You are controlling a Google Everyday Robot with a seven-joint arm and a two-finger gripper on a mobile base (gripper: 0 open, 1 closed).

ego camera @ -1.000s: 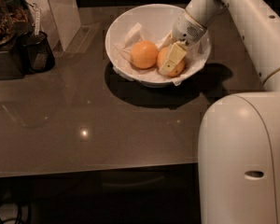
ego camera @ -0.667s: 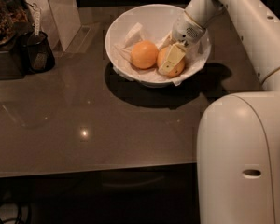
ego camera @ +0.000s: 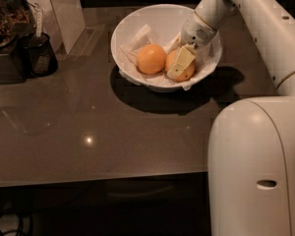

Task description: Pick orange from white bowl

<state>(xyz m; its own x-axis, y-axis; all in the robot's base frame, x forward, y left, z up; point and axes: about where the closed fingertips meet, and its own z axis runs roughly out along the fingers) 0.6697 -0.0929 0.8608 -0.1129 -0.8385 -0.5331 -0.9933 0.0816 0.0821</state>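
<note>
The white bowl (ego camera: 119, 38), lined with white cloth, stands on the dark table at the back. Two fruits lie in it side by side. The right one is the deeper-coloured orange (ego camera: 189, 73). The left one is a rounder, paler peach-orange fruit (ego camera: 151, 59). My gripper (ego camera: 180, 67) reaches down into the bowl from the upper right. Its pale tip lies across the front of the orange and hides much of it. The orange rests on the cloth in the bowl.
A dark cup (ego camera: 39, 55) and a dark appliance (ego camera: 5, 43) stand at the left edge, with a pale upright panel (ego camera: 64, 9) behind them. My white arm body (ego camera: 258, 166) fills the lower right. The table's front edge runs across the lower part of the view.
</note>
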